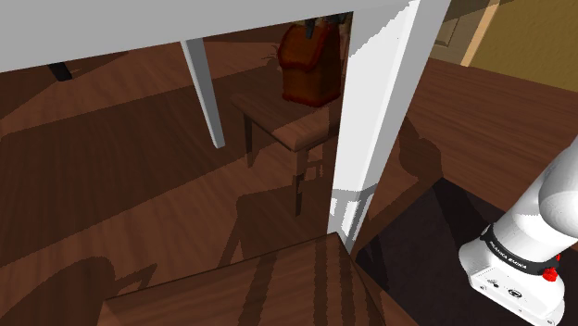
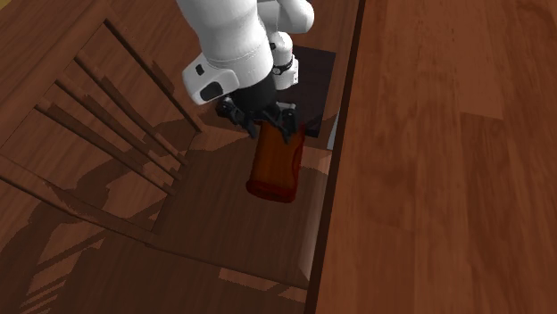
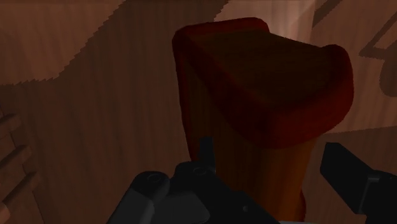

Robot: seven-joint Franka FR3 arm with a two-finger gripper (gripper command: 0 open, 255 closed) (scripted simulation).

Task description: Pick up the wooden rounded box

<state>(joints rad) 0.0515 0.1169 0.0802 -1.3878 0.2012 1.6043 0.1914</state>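
The rounded box (image 2: pixel 275 165) is reddish-brown wood, tall, with a wider rounded far end (image 3: pixel 267 83). My black gripper (image 2: pixel 268 120) clasps its upper end, one finger on each side, in the second exterior view. In the wrist view the box rises from between the fingers of the gripper (image 3: pixel 273 167). In the shoulder view the box (image 1: pixel 308 65) shows at the top, over a small brown wooden seat (image 1: pixel 282 125), with the gripper (image 1: pixel 317 26) above it. Whether the box's bottom touches the seat I cannot tell.
A thick white table leg (image 1: pixel 370 120) stands close to the box on the shoulder view's right, a thinner one (image 1: pixel 206 93) to its left. A slatted wooden chair back (image 2: pixel 107 89) lies beside the seat. Dark wood floor (image 2: pixel 446 134) spreads around.
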